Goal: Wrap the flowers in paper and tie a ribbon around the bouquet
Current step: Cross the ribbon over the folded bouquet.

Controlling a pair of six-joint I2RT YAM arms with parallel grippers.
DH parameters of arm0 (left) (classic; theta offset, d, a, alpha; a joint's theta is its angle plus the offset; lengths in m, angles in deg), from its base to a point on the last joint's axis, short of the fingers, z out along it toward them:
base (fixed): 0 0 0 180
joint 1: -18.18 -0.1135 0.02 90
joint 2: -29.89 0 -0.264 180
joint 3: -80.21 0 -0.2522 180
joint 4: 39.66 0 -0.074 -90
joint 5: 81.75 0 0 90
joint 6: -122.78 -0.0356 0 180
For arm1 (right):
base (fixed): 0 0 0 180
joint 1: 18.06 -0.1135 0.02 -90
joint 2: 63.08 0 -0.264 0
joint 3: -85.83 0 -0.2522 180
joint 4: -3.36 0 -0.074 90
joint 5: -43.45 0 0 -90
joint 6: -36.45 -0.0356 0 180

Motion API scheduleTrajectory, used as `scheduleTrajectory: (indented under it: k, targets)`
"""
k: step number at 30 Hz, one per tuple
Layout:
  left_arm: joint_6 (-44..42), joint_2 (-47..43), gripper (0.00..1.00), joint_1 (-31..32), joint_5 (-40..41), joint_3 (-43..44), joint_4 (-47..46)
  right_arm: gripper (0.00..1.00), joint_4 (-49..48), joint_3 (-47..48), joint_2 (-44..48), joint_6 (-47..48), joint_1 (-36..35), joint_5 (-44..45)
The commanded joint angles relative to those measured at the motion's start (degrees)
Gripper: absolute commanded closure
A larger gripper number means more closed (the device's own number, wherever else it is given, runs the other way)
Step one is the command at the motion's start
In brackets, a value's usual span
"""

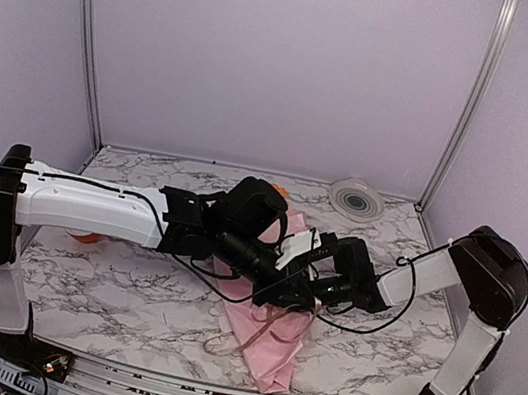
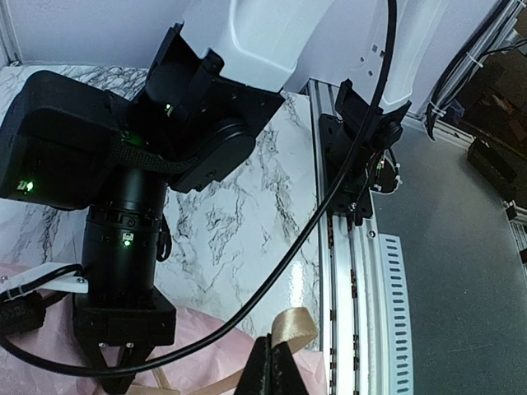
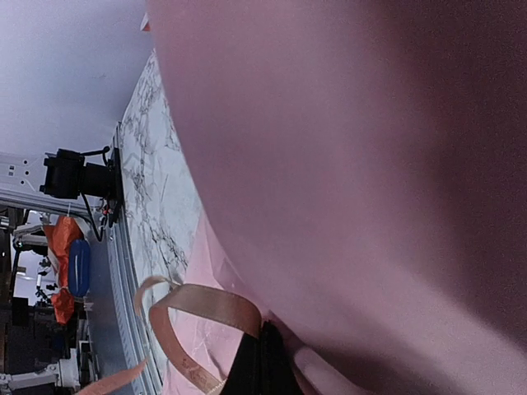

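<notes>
The bouquet (image 1: 270, 353) lies in mid-table, a pink paper (image 3: 354, 164) cone with its narrow end toward the near edge. An orange bloom (image 1: 281, 192) peeks out at its far, wide end; the other flowers are hidden under the arms. Both arms meet over the cone's middle. My left gripper (image 2: 277, 364) is shut on a loop of tan ribbon (image 2: 306, 327). My right gripper (image 3: 263, 362) is shut on another loop of the ribbon (image 3: 206, 298), pressed close against the paper. In the top view the left gripper (image 1: 291, 291) and right gripper (image 1: 314, 299) sit nearly together, with ribbon (image 1: 275, 325) trailing below them.
A round white-grey disc (image 1: 356, 199) lies at the back right. An orange-rimmed roll (image 1: 85, 237) shows under the left forearm. The right arm's black cable (image 2: 272, 271) crosses the left wrist view. The metal rail (image 2: 350, 271) runs along the table's near edge.
</notes>
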Motion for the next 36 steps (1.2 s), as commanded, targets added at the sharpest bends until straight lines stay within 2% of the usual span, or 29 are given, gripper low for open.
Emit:
scheduleTrajectory:
  k: [1, 5, 10, 13, 16, 17, 23, 25, 32, 34, 36]
  targets:
    - [-4.5, 3.3, 1.0, -0.8, -0.1, 2.4, -0.7, 1.0, -1.3, 1.6, -0.1, -0.2, 0.3, -0.6]
    - [-3.4, 7.2, 1.0, -1.7, 6.5, 5.0, 6.6, 1.0, -1.0, 2.0, 0.4, -0.4, 0.5, -0.7]
    - [2.4, 8.7, 1.0, -4.3, 17.7, 3.2, 7.0, 1.0, -0.1, 2.3, 1.0, 0.1, 0.4, -0.6]
    - [7.2, 9.6, 1.0, -7.6, 17.8, 2.6, 6.0, 1.0, -0.1, 1.9, 1.0, 0.0, 0.4, -0.6]
    - [7.9, 10.1, 1.0, -8.8, 15.2, 2.0, 4.1, 1.0, -0.3, 1.7, 1.1, 0.0, 0.4, -0.7]
    - [7.2, 10.5, 0.98, -8.8, 14.4, 2.3, 4.2, 1.0, -0.3, 1.7, 1.2, 0.0, 0.4, -0.7]
    - [4.7, 9.6, 0.57, -8.9, 11.1, 1.0, 6.3, 1.0, 0.0, 2.1, 1.0, 0.1, 0.4, -0.5]
    - [3.4, 7.7, 0.48, -9.0, 8.5, -0.7, 6.4, 1.0, 0.1, 2.1, 1.0, 0.2, 0.4, -0.5]
    - [0.3, -1.3, 0.39, -11.0, 3.2, -8.1, 4.5, 1.0, -0.6, 2.4, 0.4, -0.1, 0.4, -0.7]
    - [2.8, -2.5, 0.41, -13.3, 4.9, -10.3, 3.5, 1.0, -0.5, 2.5, 0.4, 0.0, 0.4, -0.8]
    - [5.0, -2.0, 0.5, -15.6, 7.3, -11.8, 3.1, 1.0, -0.4, 2.5, 0.4, 0.1, 0.4, -0.8]
